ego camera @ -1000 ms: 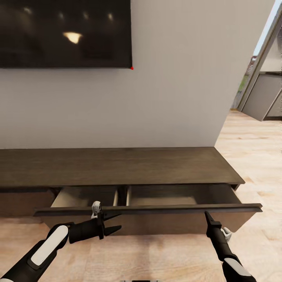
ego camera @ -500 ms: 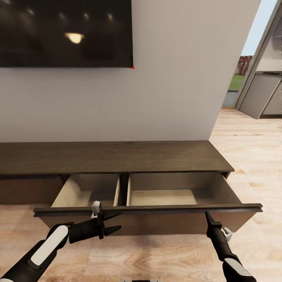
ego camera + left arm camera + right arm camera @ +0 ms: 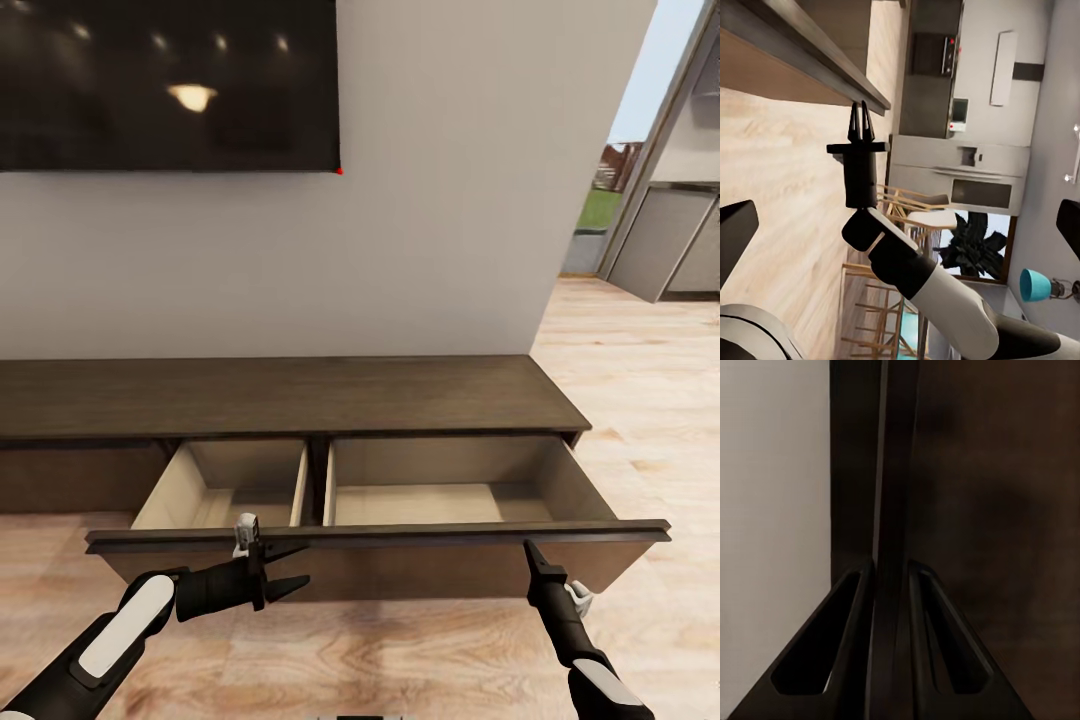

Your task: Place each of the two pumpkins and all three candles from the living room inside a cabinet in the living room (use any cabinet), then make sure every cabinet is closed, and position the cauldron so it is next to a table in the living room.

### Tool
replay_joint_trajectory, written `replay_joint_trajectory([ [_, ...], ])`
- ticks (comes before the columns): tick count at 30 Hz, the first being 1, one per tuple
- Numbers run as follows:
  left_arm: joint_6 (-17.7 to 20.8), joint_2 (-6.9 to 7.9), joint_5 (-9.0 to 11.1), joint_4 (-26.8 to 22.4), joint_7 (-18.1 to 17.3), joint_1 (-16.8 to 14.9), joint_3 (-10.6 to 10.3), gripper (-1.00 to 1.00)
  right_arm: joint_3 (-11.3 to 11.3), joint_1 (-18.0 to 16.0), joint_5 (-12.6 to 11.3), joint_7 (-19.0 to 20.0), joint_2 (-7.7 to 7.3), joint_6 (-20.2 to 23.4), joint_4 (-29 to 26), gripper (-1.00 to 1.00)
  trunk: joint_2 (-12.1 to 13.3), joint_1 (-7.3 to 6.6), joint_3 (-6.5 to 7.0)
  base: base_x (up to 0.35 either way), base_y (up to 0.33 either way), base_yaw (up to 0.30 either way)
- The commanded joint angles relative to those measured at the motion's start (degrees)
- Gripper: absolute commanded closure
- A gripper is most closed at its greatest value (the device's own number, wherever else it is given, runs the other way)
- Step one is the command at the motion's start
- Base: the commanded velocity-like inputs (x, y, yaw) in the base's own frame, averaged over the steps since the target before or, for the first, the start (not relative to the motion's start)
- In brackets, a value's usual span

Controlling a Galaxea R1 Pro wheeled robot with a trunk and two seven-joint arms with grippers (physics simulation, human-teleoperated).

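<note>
Left arm reaching forward and inward, wrist turned sideways, left gripper [image 3: 292,566] with fingers spread apart, right arm raised steeply, right gripper [image 3: 528,548] pointing up, fingers [image 3: 922,585] pinched on a thin dark edge

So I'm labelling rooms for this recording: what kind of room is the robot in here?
Most likely a living room: a dark screen hangs on the wall above a long, low cabinet with its drawer pulled open, on wood flooring. A kitchen-like area shows through the opening at the side.

cabinet [image 3: 300,395] cut off at left edge, drawer floors partly hidden — front panel [image 3: 380,535] blocks them
</note>
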Motion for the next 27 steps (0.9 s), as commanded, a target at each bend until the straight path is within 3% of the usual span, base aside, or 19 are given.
replay_joint_trajectory([
  [1, 0.07, 0.04, -0.05, 0.04, -0.29, -0.06, -0.13, -1.00, 0.66, 0.02, -0.02, 0.13, 0.02, 0.48, 0.69, 1.00, -0.01, -0.01, -0.05, -0.050, 0.000, 0.000],
  [27, 0.07, 0.04, -0.05, 0.05, -0.29, -0.05, -0.13, -1.00, 0.65, 0.02, -0.02, 0.13, 0.02, 0.48, 0.67, 1.00, -0.01, -0.01, -0.05, -0.051, 0.000, 0.000],
])
